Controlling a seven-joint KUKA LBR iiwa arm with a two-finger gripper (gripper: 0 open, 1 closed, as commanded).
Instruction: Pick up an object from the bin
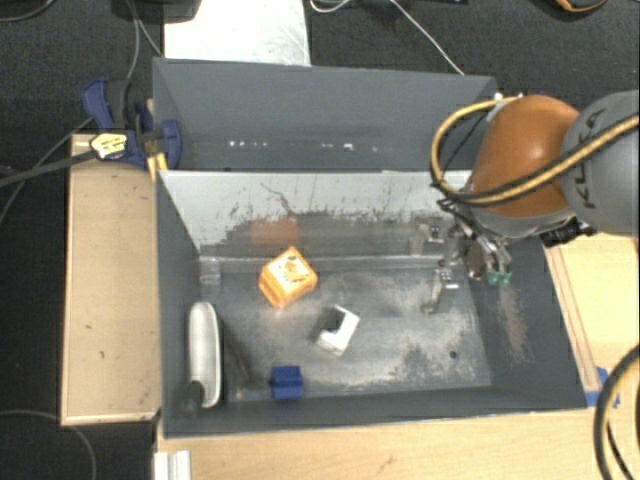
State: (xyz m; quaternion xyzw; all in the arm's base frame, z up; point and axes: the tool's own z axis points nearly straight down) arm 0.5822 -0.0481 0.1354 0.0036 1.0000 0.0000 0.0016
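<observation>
Far right in the bin [320,108], the gripper [445,286] is hanging well apart from the white block [337,329], seemingly untargeted; open or closed, can't tell.

Soft, even overhead light fills the grey metal bin [300,108]; small bright glints dot its back wall in the upper centre, its floor shines pale, and the yellow cube [288,278] is faintly mirrored just above it.

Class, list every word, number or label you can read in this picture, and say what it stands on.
No text can be read.
Orange-yellow cube: dark print on its face, too blurred to read.
White angular block, small blue block: no marks seen.
</observation>
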